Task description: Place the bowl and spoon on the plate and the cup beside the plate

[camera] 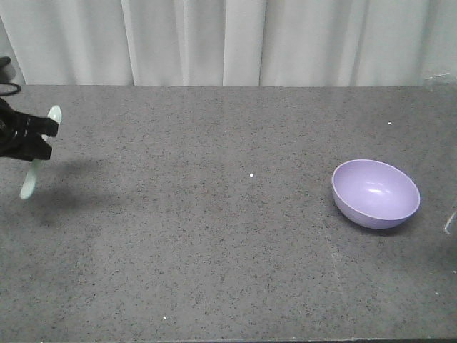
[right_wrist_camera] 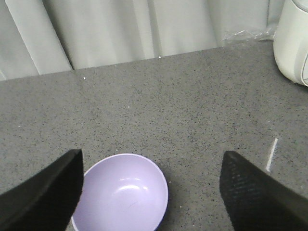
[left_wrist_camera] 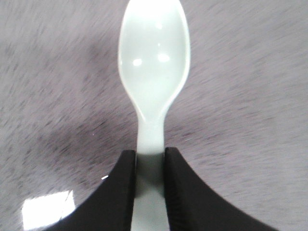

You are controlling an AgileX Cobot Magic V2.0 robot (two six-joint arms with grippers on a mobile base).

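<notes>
My left gripper hangs at the table's far left, above the surface, shut on the handle of the pale mint-green spoon. In the left wrist view the spoon points its scoop away from the gripper, handle pinched between both black fingers. The lavender bowl sits upright and empty at the right. In the right wrist view my right gripper is open wide above the bowl, which lies nearer its left finger. The plate and the cup are out of view.
The grey speckled table ends at a white curtain along the back. A white appliance stands at the back right. A thin white stick lies on the table to the right of the bowl.
</notes>
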